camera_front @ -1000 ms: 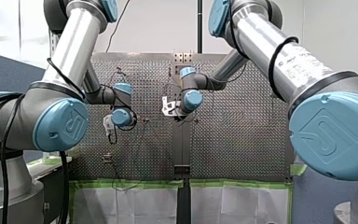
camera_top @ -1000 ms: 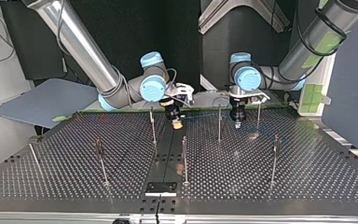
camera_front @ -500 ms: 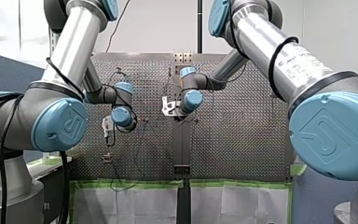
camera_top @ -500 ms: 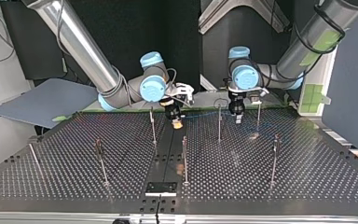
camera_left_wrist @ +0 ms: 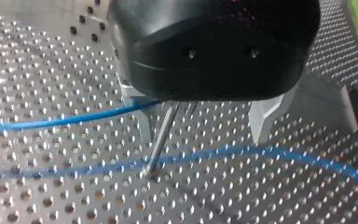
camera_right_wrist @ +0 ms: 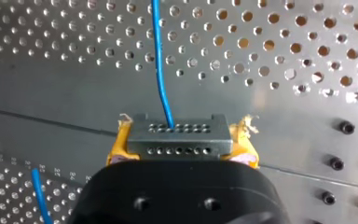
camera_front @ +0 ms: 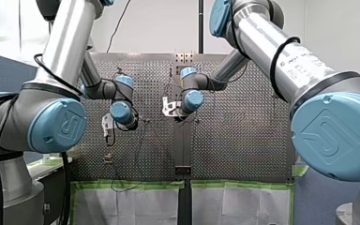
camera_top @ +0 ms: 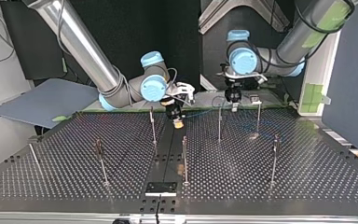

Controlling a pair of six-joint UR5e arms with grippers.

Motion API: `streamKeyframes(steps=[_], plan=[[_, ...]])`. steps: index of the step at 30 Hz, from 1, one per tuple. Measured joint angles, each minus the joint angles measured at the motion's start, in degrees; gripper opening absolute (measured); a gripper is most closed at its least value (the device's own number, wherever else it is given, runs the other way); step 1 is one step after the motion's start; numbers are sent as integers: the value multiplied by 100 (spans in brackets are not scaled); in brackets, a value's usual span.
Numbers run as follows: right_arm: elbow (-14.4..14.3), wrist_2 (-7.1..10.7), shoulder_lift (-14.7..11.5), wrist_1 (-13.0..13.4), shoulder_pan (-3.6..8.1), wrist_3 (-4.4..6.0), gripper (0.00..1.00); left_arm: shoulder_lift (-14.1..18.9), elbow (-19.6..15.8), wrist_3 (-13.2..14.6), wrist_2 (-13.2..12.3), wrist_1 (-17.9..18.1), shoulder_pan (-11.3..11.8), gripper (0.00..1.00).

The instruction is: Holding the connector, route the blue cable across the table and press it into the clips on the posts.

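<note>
Though boxy, hole-dotted grey connector (camera_right_wrist: 177,138)

Blue cable (camera_right_wrist: 161,65), grey connector (camera_right_wrist: 177,138), yellow pads (camera_right_wrist: 117,143)

Table (camera_right_wrist: 279,107): perforated metal, dull sheen. Posts (camera_top: 219,125): thin polished metal. Cable (camera_right_wrist: 161,70): smooth blue plastic jacket, slight gloss. Connector (camera_right_wrist: 177,138): matt grey, looks metal. Pads (camera_right_wrist: 116,145): yellow, rough, frayed edges.

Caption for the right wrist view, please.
My right end effector clamps the grey connector between yellow pads, blue cable leading ahead over the table.
</note>
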State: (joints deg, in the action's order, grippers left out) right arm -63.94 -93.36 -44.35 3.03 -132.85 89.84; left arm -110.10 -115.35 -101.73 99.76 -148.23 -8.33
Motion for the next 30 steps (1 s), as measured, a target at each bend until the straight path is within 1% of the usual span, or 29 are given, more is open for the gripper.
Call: streamKeyframes(steps=[3, 7, 12, 18, 24, 28, 30], plan=[[0, 8, 0, -2, -6, 0, 0, 139, -99, 0, 0, -34, -94, 100], [-1, 10, 0, -3, -6, 0, 0, 257, -145, -3, 5, -68, -209, 100], [-1, 9, 0, -4, 25, 2, 0, 333, -153, -8, 5, -97, -348, 100], [-1, 15, 0, -2, 61, 35, 0, 348, -199, -15, 0, -104, -540, 100], [25, 70, -11, -1, 99, 36, 0, 347, -193, -216, 100, 110, -826, 100], [32, 80, -28, -3, 114, 35, 0, 338, -111, -427, 240, 321, -1043, 100], [37, 84, -34, -3, 122, 34, 0, 311, -50, -517, 270, 388, -1135, 100]])
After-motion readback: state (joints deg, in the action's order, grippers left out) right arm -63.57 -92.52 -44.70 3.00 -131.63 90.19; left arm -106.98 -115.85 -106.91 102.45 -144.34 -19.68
